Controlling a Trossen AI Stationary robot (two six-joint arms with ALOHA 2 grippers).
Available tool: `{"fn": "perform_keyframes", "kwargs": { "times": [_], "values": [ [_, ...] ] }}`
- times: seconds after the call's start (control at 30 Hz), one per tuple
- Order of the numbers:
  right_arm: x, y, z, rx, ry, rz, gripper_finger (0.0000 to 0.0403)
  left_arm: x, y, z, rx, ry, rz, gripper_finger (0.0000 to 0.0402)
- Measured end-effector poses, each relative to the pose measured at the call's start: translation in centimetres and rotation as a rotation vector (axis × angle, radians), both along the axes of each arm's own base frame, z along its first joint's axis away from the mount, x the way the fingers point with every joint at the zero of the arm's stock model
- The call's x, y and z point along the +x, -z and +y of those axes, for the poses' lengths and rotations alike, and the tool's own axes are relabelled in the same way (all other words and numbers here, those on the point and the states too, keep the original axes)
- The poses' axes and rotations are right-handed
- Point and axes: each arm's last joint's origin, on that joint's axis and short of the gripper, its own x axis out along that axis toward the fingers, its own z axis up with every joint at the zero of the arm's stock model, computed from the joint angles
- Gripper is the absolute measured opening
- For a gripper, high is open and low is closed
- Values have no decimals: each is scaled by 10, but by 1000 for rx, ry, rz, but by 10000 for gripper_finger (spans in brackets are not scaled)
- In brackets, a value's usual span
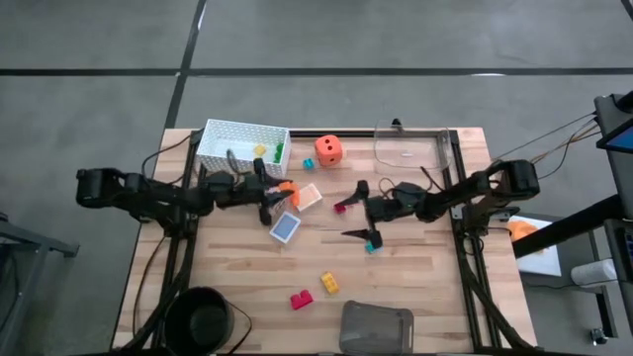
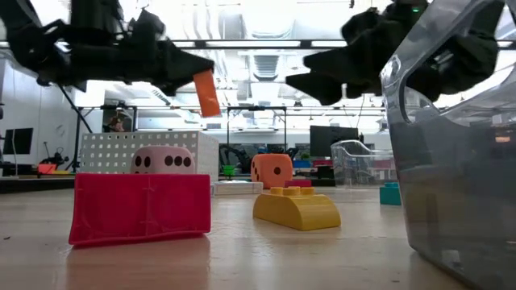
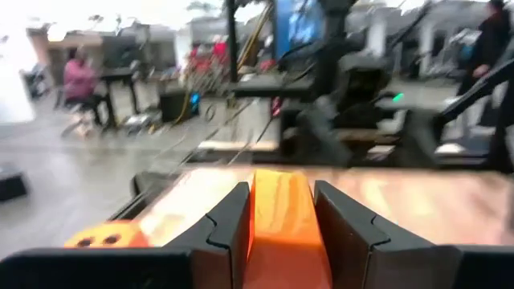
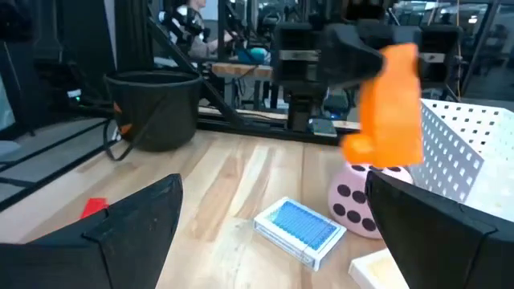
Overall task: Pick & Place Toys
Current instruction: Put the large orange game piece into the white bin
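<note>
Left gripper (image 1: 280, 199): clenched on orange brick (image 1: 287, 187), raised above table (image 1: 425, 267), seen clear of the surface in low view.
Brick position: just beside near right corner of white basket (image 1: 223, 141), over peach card (image 1: 309, 196) and blue card (image 1: 285, 228); pink die (image 4: 357, 201) below it.
Long axis: upright between the fingers, slightly tilted.
Deciding relation: basket lay far and left of held brick; judged a short carry over the rim, left arm nearer.
Right gripper (image 1: 364, 210): released, fingers spread wide, holding nothing, mid-table facing left arm.
Right side: teal brick (image 1: 372, 245) just beside near finger; orange die (image 1: 329, 150) farther off.
Remaining: red brick (image 1: 301, 300), yellow brick (image 1: 328, 283) near edge.
</note>
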Motion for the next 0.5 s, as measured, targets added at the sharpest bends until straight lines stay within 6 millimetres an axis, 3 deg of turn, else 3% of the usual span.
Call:
{"fn": "perform_keyframes", "kwargs": {
  "times": [0.33, 0.5],
  "values": [
    [-8, 7, 3, 4, -4, 24, 389, 9, -31, 50, 6, -241, 4, 112],
    [-9, 7, 3, 4, -5, 26, 389, -3, -28, 72, 4, -581, 58, 112]
  ]
}}
